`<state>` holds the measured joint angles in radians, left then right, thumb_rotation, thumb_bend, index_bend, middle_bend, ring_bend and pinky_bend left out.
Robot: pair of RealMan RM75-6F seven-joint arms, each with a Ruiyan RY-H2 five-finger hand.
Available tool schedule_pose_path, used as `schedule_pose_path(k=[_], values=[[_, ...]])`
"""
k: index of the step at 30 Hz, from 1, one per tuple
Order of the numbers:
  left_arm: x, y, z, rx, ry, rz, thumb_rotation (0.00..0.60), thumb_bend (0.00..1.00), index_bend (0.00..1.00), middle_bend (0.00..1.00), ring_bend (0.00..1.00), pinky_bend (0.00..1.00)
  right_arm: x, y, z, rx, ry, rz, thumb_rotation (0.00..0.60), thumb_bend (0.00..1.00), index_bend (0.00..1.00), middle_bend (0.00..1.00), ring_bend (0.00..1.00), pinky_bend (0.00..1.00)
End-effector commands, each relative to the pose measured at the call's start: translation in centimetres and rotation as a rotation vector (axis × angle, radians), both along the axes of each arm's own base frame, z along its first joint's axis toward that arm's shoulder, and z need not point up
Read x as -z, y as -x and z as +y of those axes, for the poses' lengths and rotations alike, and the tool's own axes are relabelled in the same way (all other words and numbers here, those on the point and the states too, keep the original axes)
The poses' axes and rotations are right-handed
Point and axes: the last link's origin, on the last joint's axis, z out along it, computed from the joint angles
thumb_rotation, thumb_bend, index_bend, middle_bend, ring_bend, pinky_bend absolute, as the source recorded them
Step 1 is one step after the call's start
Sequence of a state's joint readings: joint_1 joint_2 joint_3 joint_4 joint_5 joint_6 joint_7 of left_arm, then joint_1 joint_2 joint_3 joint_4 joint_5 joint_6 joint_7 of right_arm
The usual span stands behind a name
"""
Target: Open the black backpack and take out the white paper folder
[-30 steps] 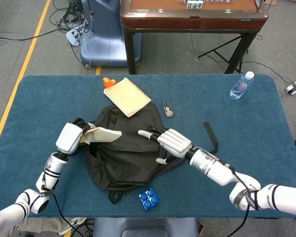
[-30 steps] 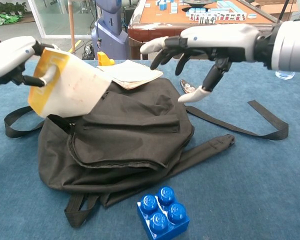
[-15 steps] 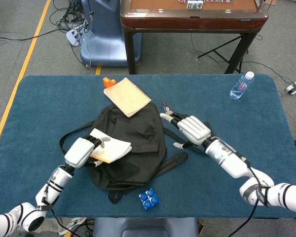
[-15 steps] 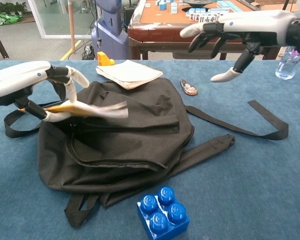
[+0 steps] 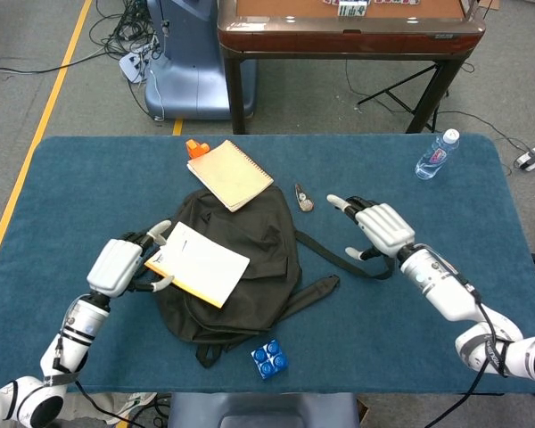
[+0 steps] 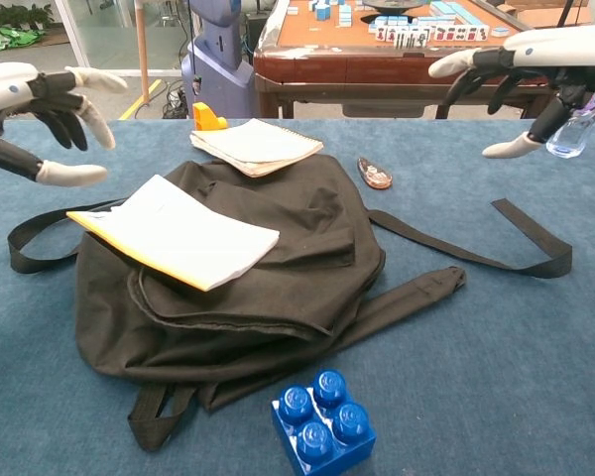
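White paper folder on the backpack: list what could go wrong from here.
1. The white paper folder lies loose on the sloping black backpack, its edge overhanging, so it might slide off onto the table.
2. The left robot hand hovers open close by; a stray move could knock the folder.
3. The right robot hand hangs above the strap and could snag it.

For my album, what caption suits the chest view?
White paper folder lies on the black backpack, both robot hands open above the table.
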<state>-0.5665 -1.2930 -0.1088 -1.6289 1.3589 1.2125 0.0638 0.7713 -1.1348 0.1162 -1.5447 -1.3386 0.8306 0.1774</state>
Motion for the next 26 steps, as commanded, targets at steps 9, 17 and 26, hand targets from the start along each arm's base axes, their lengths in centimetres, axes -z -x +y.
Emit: schedule_pose_path(k=[9,17,26], values=[[-4.6,6.6,0.1,-0.222,-0.155,0.095,0.600,0.22,0.23,0.35,0.36,0.31,-3.6,6.0,3.2,0.132,0.245,0.031,0.600,0.32,0.15,0.33,0.23,0.29],[-6.9,10.1,-2.7,-0.345,-0.249,0.179,0.600,0.22,0.24,0.35,0.36,0.31,-5.6,9.7,8.3,0.221,0.364,0.087,0.600,0.33,0.21,0.35,0.24,0.31],[-7.3,10.7,-6.7,-0.342,-0.324,0.201,0.600,0.22,0.25,0.34,0.36,0.31,-6.8,11.8,13.8,0.294,0.467,0.085,0.600,0.33,0.26,0.36,0.25,0.31]])
